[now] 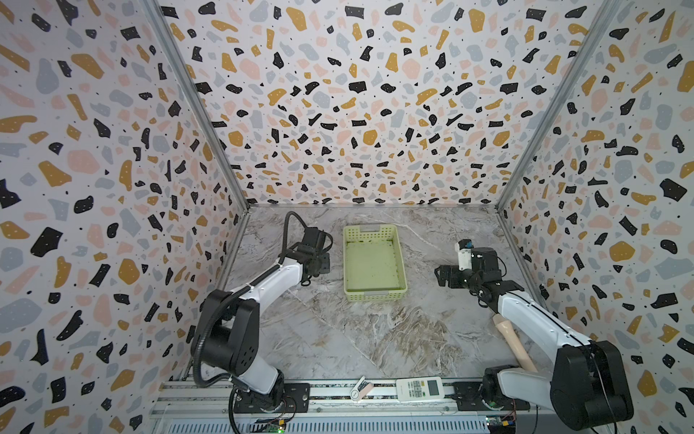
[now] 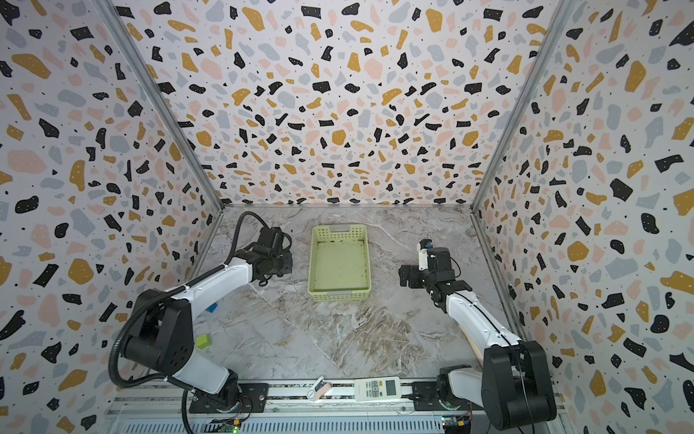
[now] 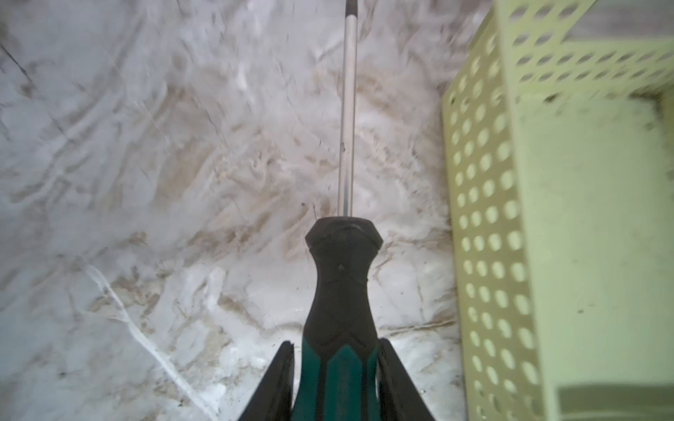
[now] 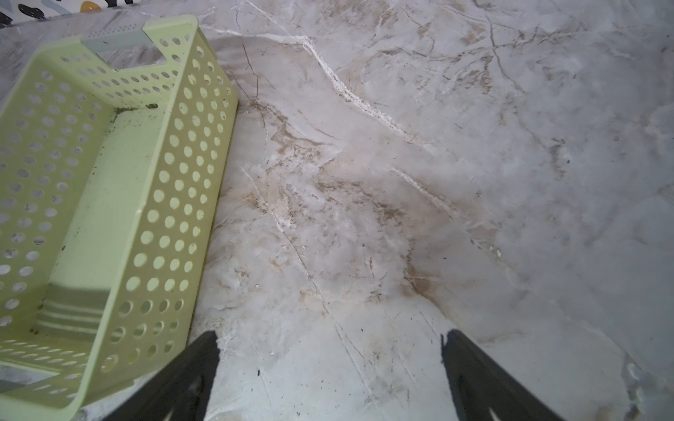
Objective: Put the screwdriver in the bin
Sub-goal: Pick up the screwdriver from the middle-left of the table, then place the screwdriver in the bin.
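In the left wrist view my left gripper (image 3: pixel 337 346) is shut on the green and black handle of the screwdriver (image 3: pixel 341 284). Its thin metal shaft (image 3: pixel 346 109) points away from the jaws over the marble table, beside the long perforated wall of the bin (image 3: pixel 485 218). Both top views show the left gripper (image 1: pixel 319 263) (image 2: pixel 281 263) just left of the pale yellow-green bin (image 1: pixel 370 233) (image 2: pixel 338 233), and the screwdriver is hidden under the arm there. The bin holds nothing. My right gripper (image 1: pixel 443 276) (image 2: pixel 405 276) (image 4: pixel 330 350) stands open to the right of the bin (image 4: pixel 175 182), with nothing between its fingers.
A tan wooden handle (image 1: pixel 514 342) lies under the right arm. A white remote (image 1: pixel 420 389) and a small pink and white item (image 1: pixel 361 389) rest on the front rail. A green block (image 2: pixel 202 341) and a blue piece (image 2: pixel 211 309) sit by the left arm.
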### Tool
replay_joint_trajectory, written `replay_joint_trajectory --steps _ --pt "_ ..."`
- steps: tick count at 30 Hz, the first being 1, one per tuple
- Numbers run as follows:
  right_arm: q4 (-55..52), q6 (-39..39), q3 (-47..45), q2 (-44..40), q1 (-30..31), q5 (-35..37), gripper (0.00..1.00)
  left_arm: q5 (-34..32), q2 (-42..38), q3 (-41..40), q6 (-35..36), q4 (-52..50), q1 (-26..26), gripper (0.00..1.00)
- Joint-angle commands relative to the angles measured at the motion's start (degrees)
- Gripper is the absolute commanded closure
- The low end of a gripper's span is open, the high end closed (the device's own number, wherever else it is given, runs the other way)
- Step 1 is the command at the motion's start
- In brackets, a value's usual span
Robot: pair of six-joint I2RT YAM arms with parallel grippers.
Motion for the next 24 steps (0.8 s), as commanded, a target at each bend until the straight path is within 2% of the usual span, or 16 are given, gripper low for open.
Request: replay_joint_trajectory --steps 1,8,10,14,17,24 --pt "-0.1 0.9 0.8 -1.9 -0.5 -1.0 0.02 0.1 -3.7 3.4 -3.4 -2.5 -1.5 0.79" --pt "0.2 1.7 1.5 -1.8 -1.2 -2.6 0.02 1.0 -2.7 4.9 -16.5 3.5 -10.6 0.78" --pt "-0.2 1.6 1.9 -1.8 -1.3 -2.6 0.02 1.3 -0.1 6.0 -18.2 6.2 -13.9 0.77" --pt "-0.9 1.3 2.2 -2.3 -1.8 -2.5 0.02 -1.3 8.1 13.0 -18.4 4.8 -20.0 0.76" --pt "-1.4 1.5 2.1 -3.0 -2.4 -2.6 0.02 -3.5 12.6 15.3 -19.7 5.6 -22.0 0.76" --pt "-1.3 2.1 1.2 -4.8 -3.4 -3.2 0.02 -5.6 17.9 16.1 -21.2 8.8 -22.3 0.76"
